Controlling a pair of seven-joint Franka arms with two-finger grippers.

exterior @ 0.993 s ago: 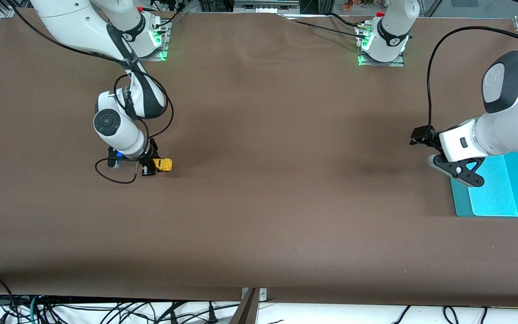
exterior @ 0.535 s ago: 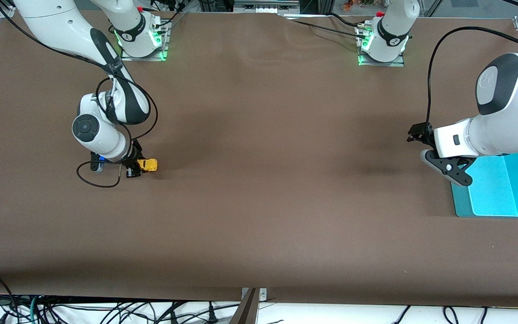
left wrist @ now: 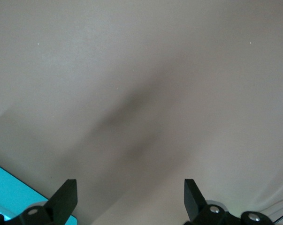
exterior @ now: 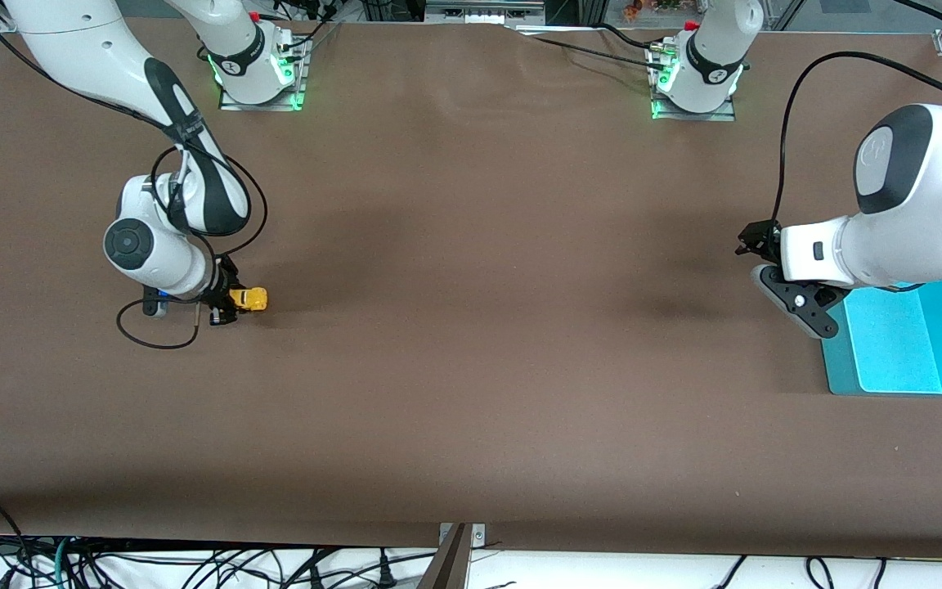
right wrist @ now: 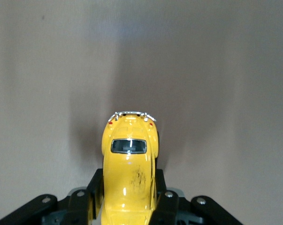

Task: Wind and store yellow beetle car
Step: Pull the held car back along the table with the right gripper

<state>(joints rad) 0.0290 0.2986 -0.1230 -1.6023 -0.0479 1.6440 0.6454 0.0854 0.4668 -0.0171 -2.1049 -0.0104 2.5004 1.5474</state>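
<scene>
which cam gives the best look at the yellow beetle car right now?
Right wrist view: the yellow beetle car fills the centre, gripped in the right claw, with window and bumper clear. Front view shows the car only as a tiny yellow speck at that claw. Left wrist view doesn't show it.

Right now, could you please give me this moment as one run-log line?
right gripper: shut on yellow beetle car, low at table | left gripper: open, waiting beside cyan bin | car: not stored

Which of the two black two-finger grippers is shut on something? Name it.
The right gripper, toward the right arm's end of the table: its fingers clamp the tiny yellow beetle car. The left gripper, beside the cyan bin, is open and holds nothing.
</scene>
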